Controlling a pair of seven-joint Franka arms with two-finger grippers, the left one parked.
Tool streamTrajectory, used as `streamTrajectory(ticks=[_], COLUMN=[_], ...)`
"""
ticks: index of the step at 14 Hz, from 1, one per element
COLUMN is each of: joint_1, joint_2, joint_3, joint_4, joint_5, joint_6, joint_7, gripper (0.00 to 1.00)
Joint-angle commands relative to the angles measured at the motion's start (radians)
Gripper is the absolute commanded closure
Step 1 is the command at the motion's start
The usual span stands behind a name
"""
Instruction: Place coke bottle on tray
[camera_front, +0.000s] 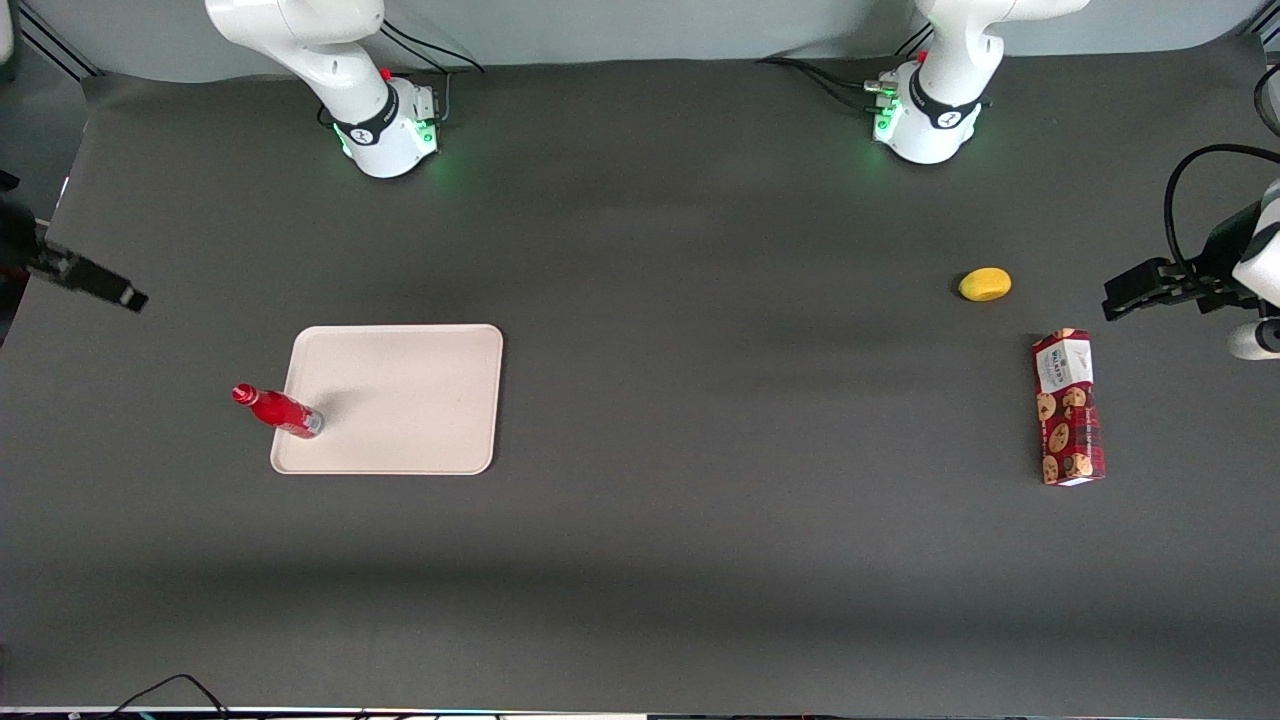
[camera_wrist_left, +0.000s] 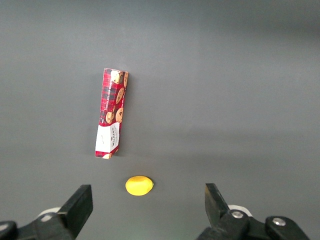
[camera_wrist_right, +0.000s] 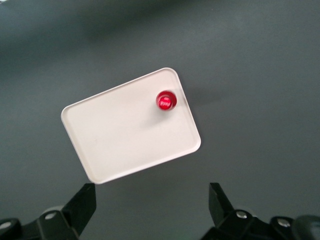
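One light, stiff, slick bottle (camera_wrist_right: 166, 100) is standing on the tray (camera_wrist_right: 125, 140), at its 2 o'clock corner, best gripped at mid-body, while the gripper (camera_wrist_right: 152, 210) is hovering above, fingers wide.

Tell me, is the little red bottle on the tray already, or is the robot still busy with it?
It looks done. The coke bottle stands upright on the tray, near one corner, its base inside the rim; the right wrist view shows its cap from above, over the tray. Nothing is in hand: the gripper is open, empty and high above the tray. Nothing obvious seems left, except perhaps the arm parking.
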Motion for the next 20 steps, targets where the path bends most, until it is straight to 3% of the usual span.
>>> streamTrajectory(ticks=[1, 3, 6, 8, 20], joint_1=[0.014, 0.015, 0.016, 0.014, -0.002], joint_2=[-0.107, -0.107, -0.076, -0.064, 0.082], joint_3=[0.005, 0.010, 0.030, 0.045, 0.034], joint_4=[-0.082, -0.075, -0.039, -0.037, 0.107], joint_5=[0.016, 0.002, -0.003, -0.078, -0.072], joint_6=[-0.003, -0.022, -0.022, -0.032, -0.034], joint_7=[-0.132, -0.229, -0.223, -0.225, -0.228], gripper=[0.00, 0.00, 0.00, 0.00, 0.00])
